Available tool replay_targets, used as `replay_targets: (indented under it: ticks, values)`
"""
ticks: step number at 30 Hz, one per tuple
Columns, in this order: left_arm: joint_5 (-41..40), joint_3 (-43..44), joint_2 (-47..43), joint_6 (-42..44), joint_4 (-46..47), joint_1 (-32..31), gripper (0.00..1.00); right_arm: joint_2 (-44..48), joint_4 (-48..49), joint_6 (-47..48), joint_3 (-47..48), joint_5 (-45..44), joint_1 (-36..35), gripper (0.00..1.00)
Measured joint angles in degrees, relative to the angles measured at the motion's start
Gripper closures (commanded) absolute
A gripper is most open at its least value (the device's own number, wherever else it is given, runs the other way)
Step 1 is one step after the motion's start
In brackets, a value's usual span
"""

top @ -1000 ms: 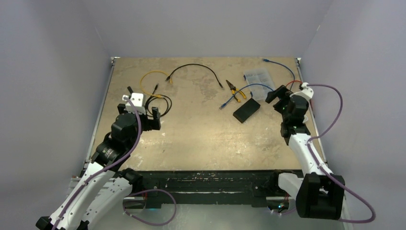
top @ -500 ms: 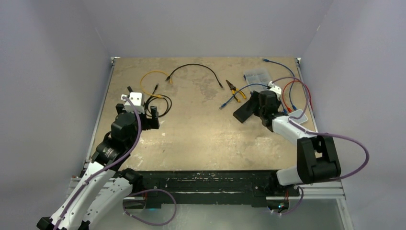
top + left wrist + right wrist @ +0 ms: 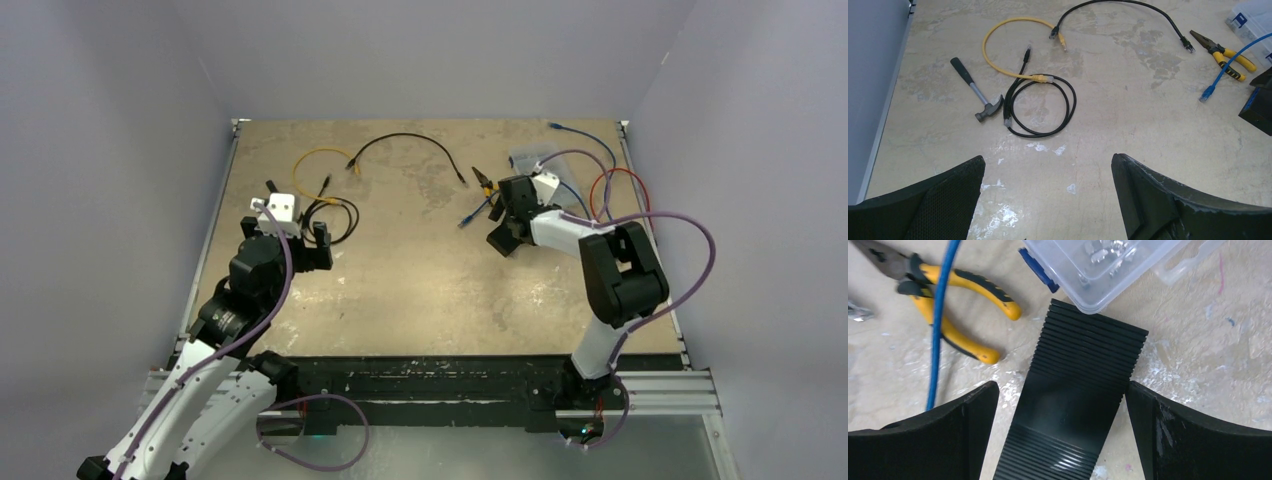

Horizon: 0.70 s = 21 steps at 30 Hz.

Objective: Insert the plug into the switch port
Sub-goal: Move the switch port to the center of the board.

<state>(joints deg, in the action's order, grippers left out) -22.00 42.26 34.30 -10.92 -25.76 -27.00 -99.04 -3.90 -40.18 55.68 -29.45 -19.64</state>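
Swinging in from the bench's [image 3: 400, 290] right edge, the right arm now reaches over the switch [image 3: 499, 244], with the right gripper [image 3: 512, 212] above it. The left gripper [image 3: 300, 218] has not shifted. The approach looks under way, with no plug taken yet.

Left wrist: fingers [image 3: 923, 200] spread wide and empty over bare bench. A blue cable's plug [image 3: 1206, 95] lies near the switch.

Right wrist: fingers wide apart, holding nothing, either side of the black ribbed switch lying flat beside the pliers [image 3: 968, 295]. Its ports are not visible.
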Motion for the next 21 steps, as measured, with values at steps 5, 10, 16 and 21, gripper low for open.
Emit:
replay_targets:
  ticks: [5, 10, 16, 21]
  values:
    - [0.8, 0.0, -0.5, 0.0, 0.0, 0.0, 0.04, -4.8, -3.8, -2.5, 2.3, -3.7, -1.6, 0.18]
    - [1.2, 0.0, -0.6, 0.0, 0.0, 0.0, 0.04, -2.7, -5.3, -2.5, 0.3, -3.8, -3.2, 0.47]
    - [1.5, 0.0, -0.6, 0.0, 0.0, 0.0, 0.04, 5.4, -5.4, 3.2, -7.9, 2.1, -7.4, 0.65]
    - [1.7, 0.0, -0.5, 0.0, 0.0, 0.0, 0.04, 11.5, -3.0, 13.8, -12.2, 13.1, -12.0, 0.69]
